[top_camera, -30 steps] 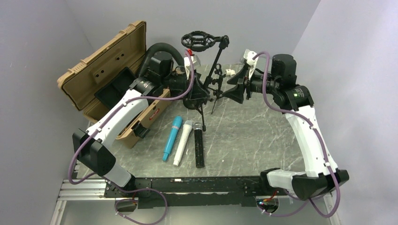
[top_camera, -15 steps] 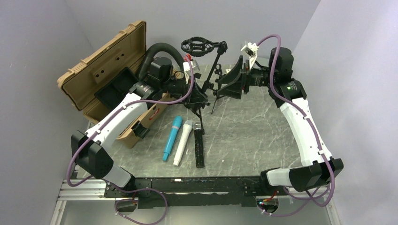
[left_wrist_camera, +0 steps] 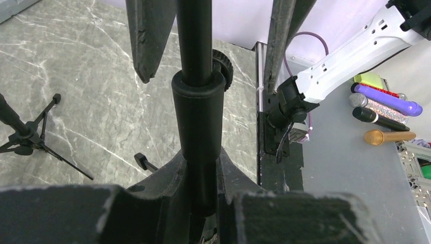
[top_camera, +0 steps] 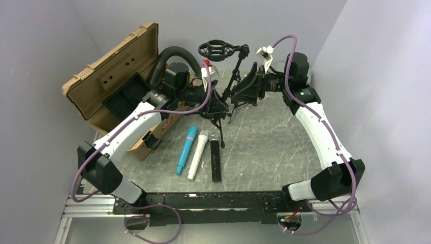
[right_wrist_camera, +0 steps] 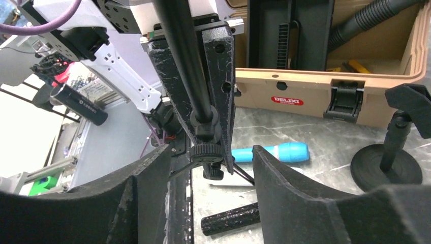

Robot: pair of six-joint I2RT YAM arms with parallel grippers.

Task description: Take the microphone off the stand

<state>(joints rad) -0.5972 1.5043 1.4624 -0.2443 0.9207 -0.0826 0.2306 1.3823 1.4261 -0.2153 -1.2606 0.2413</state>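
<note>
The black stand (top_camera: 229,81) rises at the back of the table, with a ring-shaped mount (top_camera: 217,49) at the top of its slanted boom. My left gripper (top_camera: 216,105) is shut on the stand's pole (left_wrist_camera: 198,127), which runs up between its fingers. My right gripper (top_camera: 240,94) stands open beside the boom; in the right wrist view its fingers (right_wrist_camera: 152,173) flank the stand's clamp knob (right_wrist_camera: 206,151) with gaps on both sides. A blue microphone (top_camera: 186,149), a white one (top_camera: 198,154) and a black one (top_camera: 216,157) lie side by side on the table.
An open tan case (top_camera: 114,84) and a black hose (top_camera: 175,53) fill the back left. A second stand with a round base (right_wrist_camera: 389,165) is near the case. A small tripod (left_wrist_camera: 25,137) stands on the marble top. More microphones (left_wrist_camera: 386,104) lie off the table.
My right arm has shifted slightly left, keeping its open gripper beside the stand's boom. The left gripper has kept its hold on the pole.
</note>
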